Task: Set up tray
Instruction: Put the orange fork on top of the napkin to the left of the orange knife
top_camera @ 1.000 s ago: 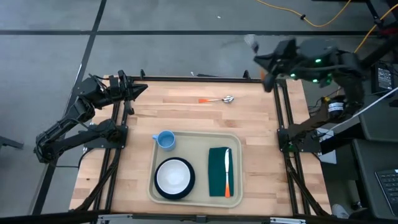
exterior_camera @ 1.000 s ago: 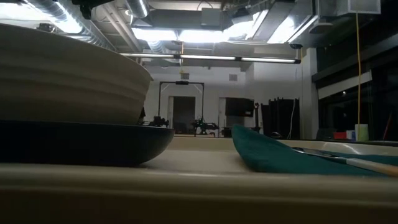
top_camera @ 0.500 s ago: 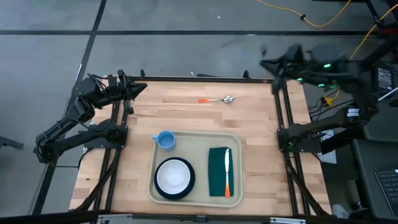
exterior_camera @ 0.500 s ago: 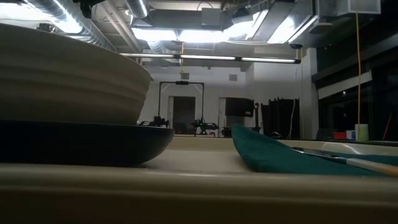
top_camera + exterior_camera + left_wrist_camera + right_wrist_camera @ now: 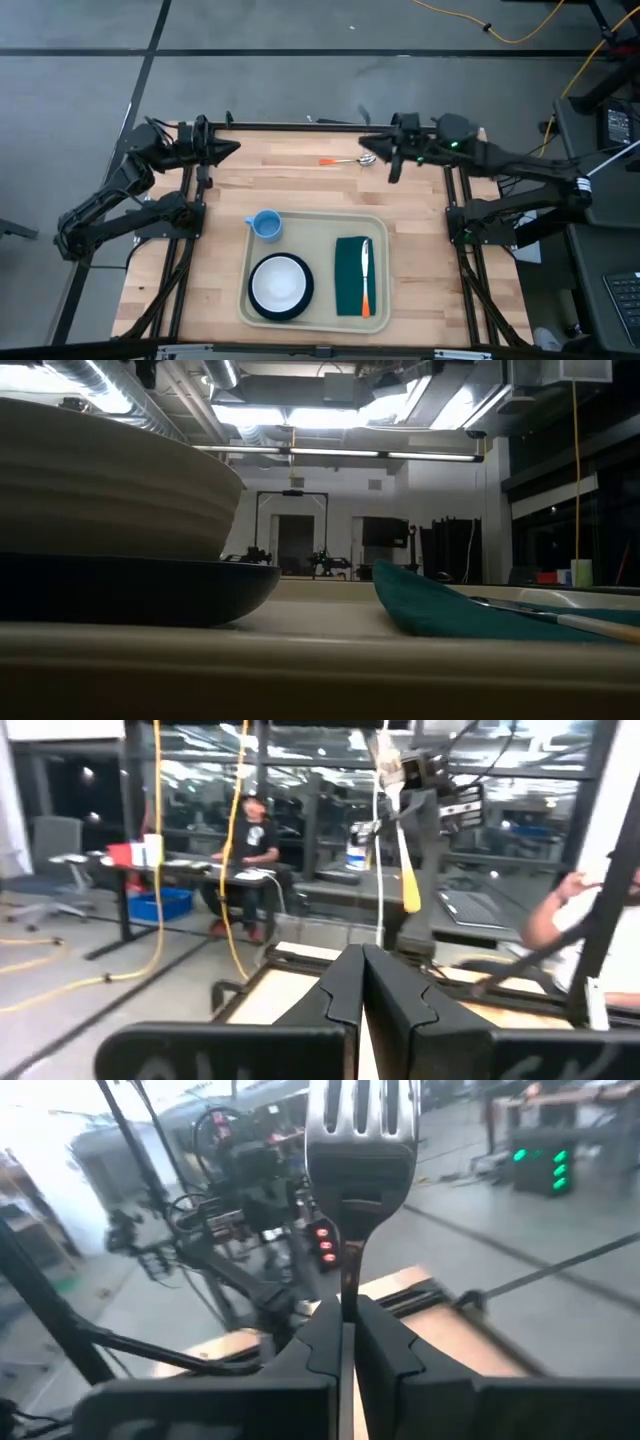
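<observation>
The tray (image 5: 315, 268) lies in the lower middle of the high view, on the wooden table (image 5: 420, 230), its near rim close to the table's bottom edge. On it stand a small blue cup (image 5: 266, 224) at its upper left corner, a white bowl on a dark plate (image 5: 281, 286) at lower left, and a dark green napkin (image 5: 353, 275) on the right with a knife (image 5: 365, 270) laid along it.

The right gripper (image 5: 372, 152) reaches in from the upper right of the frame, well above the tray and apart from it, its tip just beside a spoon (image 5: 352, 159) with an orange handle that lies on bare wood near the table's top edge. The left gripper (image 5: 228, 147) sits at the upper left corner of the table, off to the side of the tray.

Open wood runs as a wide band between the spoon and the tray's top rim, with narrower strips left and right of the tray.

The right wrist view shows a fork (image 5: 358, 1150) pinched upright between the pressed-together fingers (image 5: 318, 1342), tines up. The left wrist view shows its own fingers (image 5: 338, 995) closed against each other, holding nothing, with people seated in the room beyond. The low view shows the bowl, plate, napkin and knife over the tray's rim
</observation>
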Available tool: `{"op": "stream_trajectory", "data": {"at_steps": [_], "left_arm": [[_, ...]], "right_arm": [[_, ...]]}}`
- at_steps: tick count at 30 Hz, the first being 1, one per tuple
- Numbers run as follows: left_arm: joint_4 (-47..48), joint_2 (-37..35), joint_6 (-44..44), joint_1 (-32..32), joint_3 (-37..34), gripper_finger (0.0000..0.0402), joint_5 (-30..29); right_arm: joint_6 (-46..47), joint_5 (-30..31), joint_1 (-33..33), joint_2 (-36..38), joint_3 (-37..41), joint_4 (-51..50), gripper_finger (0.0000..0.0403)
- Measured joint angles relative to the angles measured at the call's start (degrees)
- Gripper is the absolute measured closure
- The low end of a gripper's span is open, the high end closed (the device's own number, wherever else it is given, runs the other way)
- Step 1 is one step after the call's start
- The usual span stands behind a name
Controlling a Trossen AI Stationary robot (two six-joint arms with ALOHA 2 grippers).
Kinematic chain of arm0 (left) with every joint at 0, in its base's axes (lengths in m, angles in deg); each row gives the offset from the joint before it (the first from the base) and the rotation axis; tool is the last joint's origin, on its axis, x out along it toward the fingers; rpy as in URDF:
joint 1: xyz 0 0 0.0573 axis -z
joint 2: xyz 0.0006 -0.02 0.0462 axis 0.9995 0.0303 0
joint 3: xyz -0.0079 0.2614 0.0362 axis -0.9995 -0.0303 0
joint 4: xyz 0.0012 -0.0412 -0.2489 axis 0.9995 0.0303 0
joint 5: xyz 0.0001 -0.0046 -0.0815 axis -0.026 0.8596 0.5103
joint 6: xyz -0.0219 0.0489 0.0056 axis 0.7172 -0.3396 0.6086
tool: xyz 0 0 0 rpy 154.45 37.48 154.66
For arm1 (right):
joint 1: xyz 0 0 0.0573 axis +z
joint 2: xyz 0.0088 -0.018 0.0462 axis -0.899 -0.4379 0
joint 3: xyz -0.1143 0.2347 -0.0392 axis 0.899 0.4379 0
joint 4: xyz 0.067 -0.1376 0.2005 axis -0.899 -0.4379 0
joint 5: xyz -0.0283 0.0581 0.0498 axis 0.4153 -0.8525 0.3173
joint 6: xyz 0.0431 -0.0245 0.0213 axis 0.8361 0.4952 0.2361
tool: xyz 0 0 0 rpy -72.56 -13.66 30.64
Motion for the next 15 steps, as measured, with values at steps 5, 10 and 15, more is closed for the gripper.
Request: {"op": "stream_trajectory", "data": {"at_steps": [5, 10, 15], "left_arm": [[-1.6, 3.6, 0.1, 0.1, 0.0, 0.0398, 3.9], [-6.0, 9.0, -0.5, 1.2, 0.0, 0.0398, 5.8], [-11.3, 14.0, -4.0, 3.3, 0.0, 0.0398, 6.0]], "right_arm": [[6.9, -2.0, 0.9, -1.9, 8.7, 11.8, 0.0386], [11.4, -2.1, 3.3, -3.2, 13.1, 13.1, 0.0386], [13.9, -2.1, 6.1, -4.5, 14.3, 15.8, 0.0386]]}}
